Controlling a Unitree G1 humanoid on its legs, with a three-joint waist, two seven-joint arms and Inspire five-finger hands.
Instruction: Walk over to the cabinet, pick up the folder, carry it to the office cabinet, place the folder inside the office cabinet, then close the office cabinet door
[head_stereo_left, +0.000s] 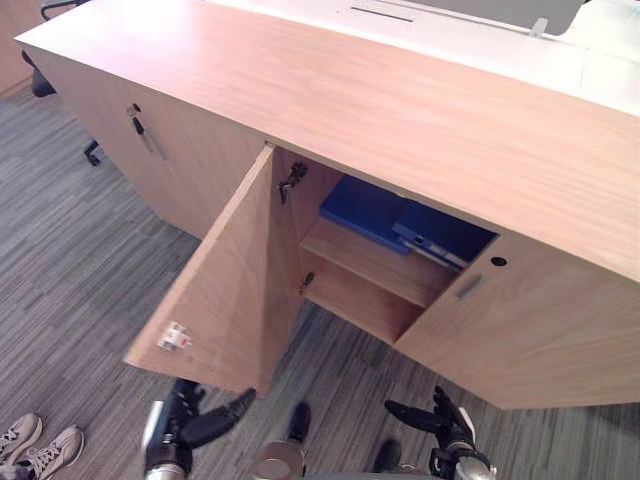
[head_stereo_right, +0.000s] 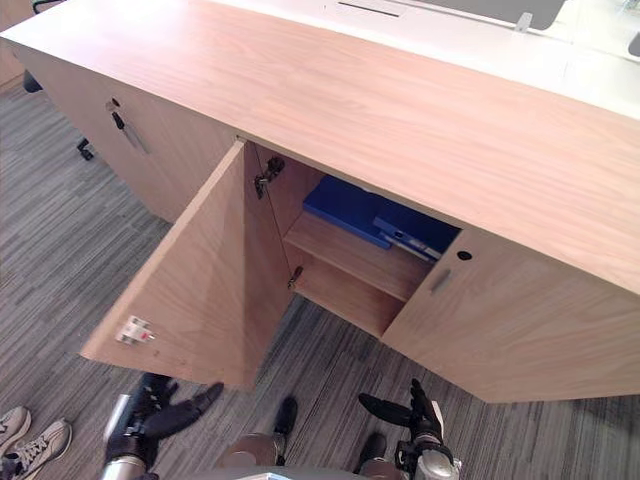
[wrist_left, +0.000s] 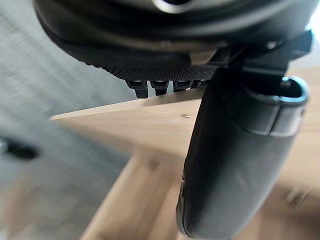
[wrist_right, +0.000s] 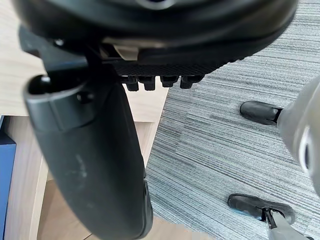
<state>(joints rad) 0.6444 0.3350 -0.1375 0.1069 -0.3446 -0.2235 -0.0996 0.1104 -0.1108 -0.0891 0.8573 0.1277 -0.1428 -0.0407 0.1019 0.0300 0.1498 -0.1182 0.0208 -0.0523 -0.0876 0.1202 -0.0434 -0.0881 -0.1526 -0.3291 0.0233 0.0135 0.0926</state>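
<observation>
The blue folder lies flat on the upper shelf inside the wooden office cabinet, partly under the cabinet's top. The cabinet door stands wide open, swung out toward me over the carpet. My left hand hangs low just below the door's free edge, open and empty, its thumb pointing at the door. My right hand hangs low in front of the closed right door, open and empty. In the right wrist view a strip of the folder shows past the thumb.
A closed door with a key is to the left of the open compartment, and a closed door with a handle to its right. A person's shoes stand on the grey carpet at lower left. A white desk runs behind the cabinet.
</observation>
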